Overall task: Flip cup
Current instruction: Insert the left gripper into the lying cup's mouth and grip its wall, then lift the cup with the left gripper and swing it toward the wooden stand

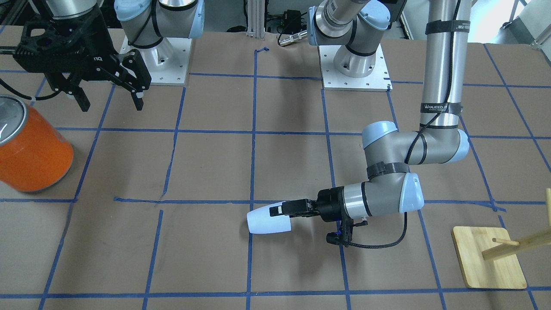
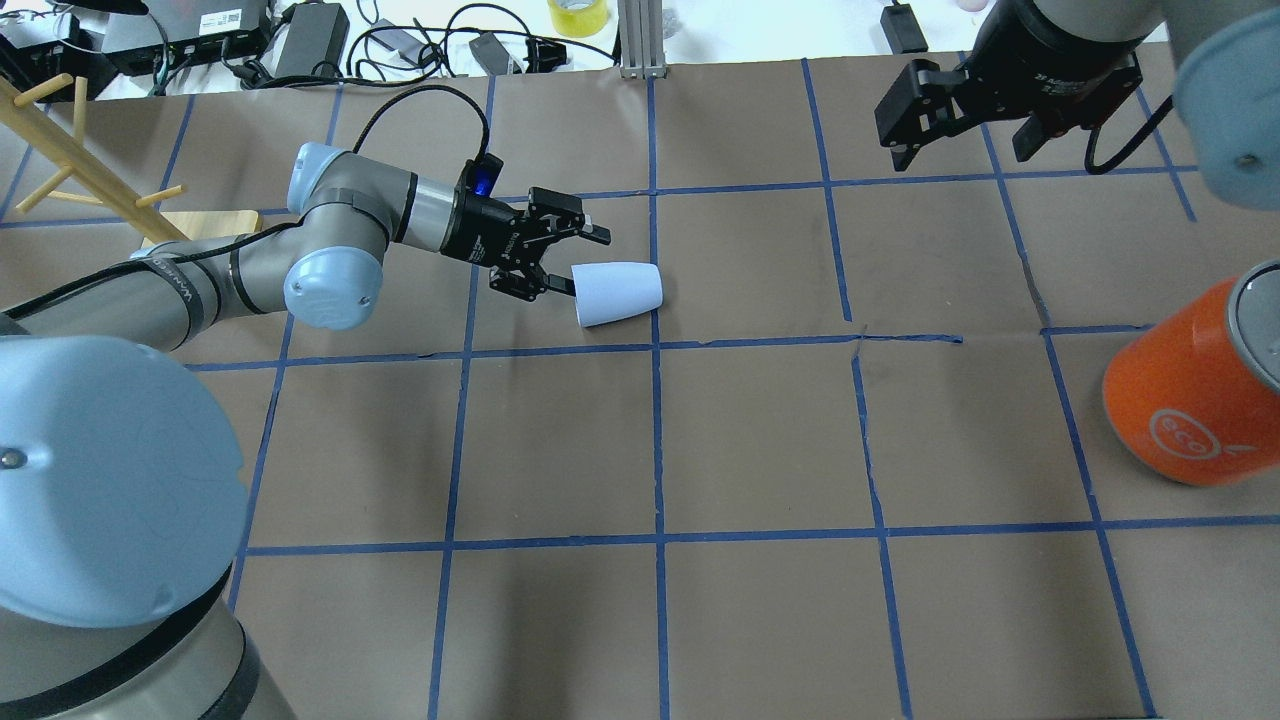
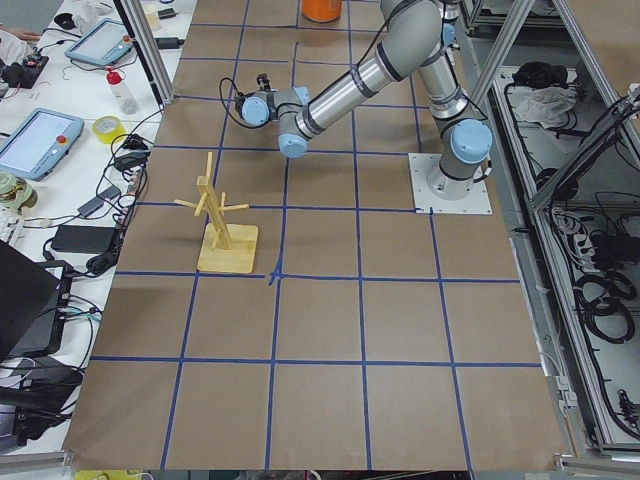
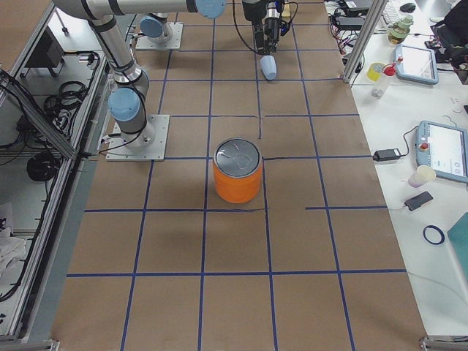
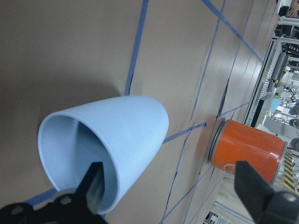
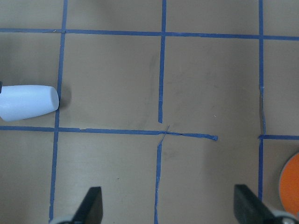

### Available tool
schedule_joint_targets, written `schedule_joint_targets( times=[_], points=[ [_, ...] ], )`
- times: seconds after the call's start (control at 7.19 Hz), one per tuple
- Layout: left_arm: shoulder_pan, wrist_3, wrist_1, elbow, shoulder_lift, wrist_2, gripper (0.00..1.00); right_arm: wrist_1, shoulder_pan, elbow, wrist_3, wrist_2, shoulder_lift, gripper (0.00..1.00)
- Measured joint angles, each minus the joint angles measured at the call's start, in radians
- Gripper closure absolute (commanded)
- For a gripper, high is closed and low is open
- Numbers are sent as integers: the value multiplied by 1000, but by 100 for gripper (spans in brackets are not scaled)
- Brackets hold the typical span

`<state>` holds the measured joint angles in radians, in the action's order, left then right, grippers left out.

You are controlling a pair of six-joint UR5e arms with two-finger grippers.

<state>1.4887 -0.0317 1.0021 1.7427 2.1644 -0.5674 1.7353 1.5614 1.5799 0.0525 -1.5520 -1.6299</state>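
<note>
The cup point(image 2: 620, 292) is pale blue-white and lies on its side on the brown table, with its mouth facing my left gripper. It also shows in the front view point(image 1: 269, 221), the right-side view point(image 4: 269, 68) and the right wrist view point(image 6: 25, 102). My left gripper point(image 2: 575, 262) is open and low at the cup's mouth. In the left wrist view one finger point(image 5: 93, 186) sits inside the cup point(image 5: 121, 135) and the other finger point(image 5: 254, 189) is well outside it. My right gripper point(image 2: 960, 140) is open and empty, raised at the far right.
A large orange can point(image 2: 1190, 400) with a silver top stands on the robot's right side, also seen in the front view point(image 1: 32, 150). A wooden peg stand point(image 1: 490, 254) stands on the robot's left. Blue tape lines grid the table.
</note>
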Motion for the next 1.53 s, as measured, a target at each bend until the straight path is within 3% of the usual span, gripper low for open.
schedule_joint_targets(
  times=[0.14,0.28,0.42,0.56,0.7,1.53],
  points=[
    [4,-1,-9,0,10,1,5,-1,1,0,1,1,-1,0],
    [10,-7,-25,-1,18,2,50,-1,2,0,-1,6,0,0],
    [16,-30,-35,-3,24,3,76,-2,3,0,-4,7,1,0],
    [18,-70,-43,-6,26,4,92,-2,4,0,-7,4,1,0],
    [19,-102,-47,-9,25,5,99,-2,5,0,-8,5,1,0],
    [22,-371,-171,-39,-8,-5,100,-66,32,-15,-9,-2,-7,0]
  ],
)
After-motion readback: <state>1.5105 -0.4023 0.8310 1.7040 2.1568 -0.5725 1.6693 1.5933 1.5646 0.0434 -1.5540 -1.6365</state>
